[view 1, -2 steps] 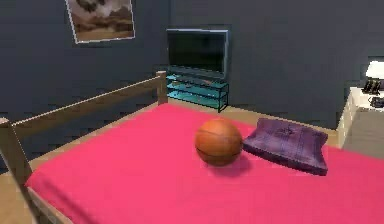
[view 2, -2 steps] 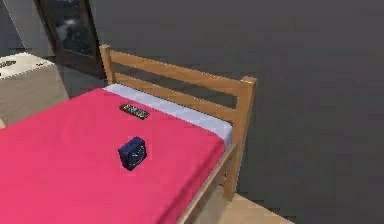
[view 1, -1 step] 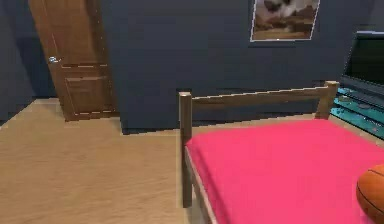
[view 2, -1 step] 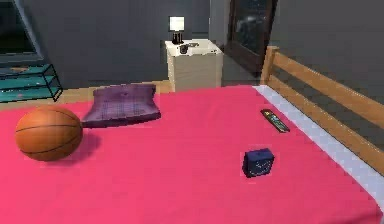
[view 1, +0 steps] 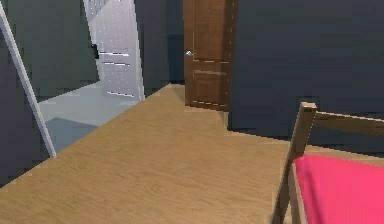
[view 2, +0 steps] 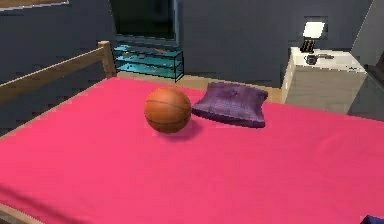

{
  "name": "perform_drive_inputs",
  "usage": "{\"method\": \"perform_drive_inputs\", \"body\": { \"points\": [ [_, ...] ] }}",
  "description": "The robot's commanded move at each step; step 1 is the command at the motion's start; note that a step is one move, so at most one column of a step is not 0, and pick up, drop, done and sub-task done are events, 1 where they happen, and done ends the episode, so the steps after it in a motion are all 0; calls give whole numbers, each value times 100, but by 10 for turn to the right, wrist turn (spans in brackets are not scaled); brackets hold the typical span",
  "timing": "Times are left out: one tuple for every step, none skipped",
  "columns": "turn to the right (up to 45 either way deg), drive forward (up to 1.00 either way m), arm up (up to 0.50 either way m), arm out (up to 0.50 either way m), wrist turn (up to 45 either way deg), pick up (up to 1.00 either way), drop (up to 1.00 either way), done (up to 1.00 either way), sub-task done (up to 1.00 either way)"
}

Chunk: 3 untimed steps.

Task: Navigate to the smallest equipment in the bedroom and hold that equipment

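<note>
Being unable to tell the state of the jaws. Looking, in the arm side view, across a bed (view 2: 200,170) spreading its pink cover over the lower half, and finding the basketball (view 2: 168,108), orange with dark seams, resting on that cover near the middle, a little toward the view's left. Noting a purple pillow (view 2: 232,103) lying flat just beside the ball on its right. Seeing a wooden bed rail (view 2: 60,72) running along the bed's left edge up to a short post. Beyond the bed, making out a glass-shelved stand (view 2: 148,58) standing against the dark wall with a dark television (view 2: 145,18) sitting on top. At the view's right, picking out a pale nightstand (view 2: 320,85) carrying a small lamp (view 2: 313,33), with a little dark object (view 2: 313,59) lying just in front of it. In the forward view, facing a wooden floor (view 1: 150,150) stretching toward a brown door (view 1: 209,55) standing open by the dark wall. Catching a white panelled door (view 1: 115,50) at the left beside a paler floor, and a corner of the pink bed with its wooden post (view 1: 300,140) at the bottom right.
</note>
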Motion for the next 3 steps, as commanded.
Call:
{"method": "perform_drive_inputs", "body": {
  "points": [
    [0,0,50,0,0,0,0,0,0],
    [0,0,38,0,0,0,0,0,0],
    [0,0,0,46,0,0,0,0,0]
  ]
}}
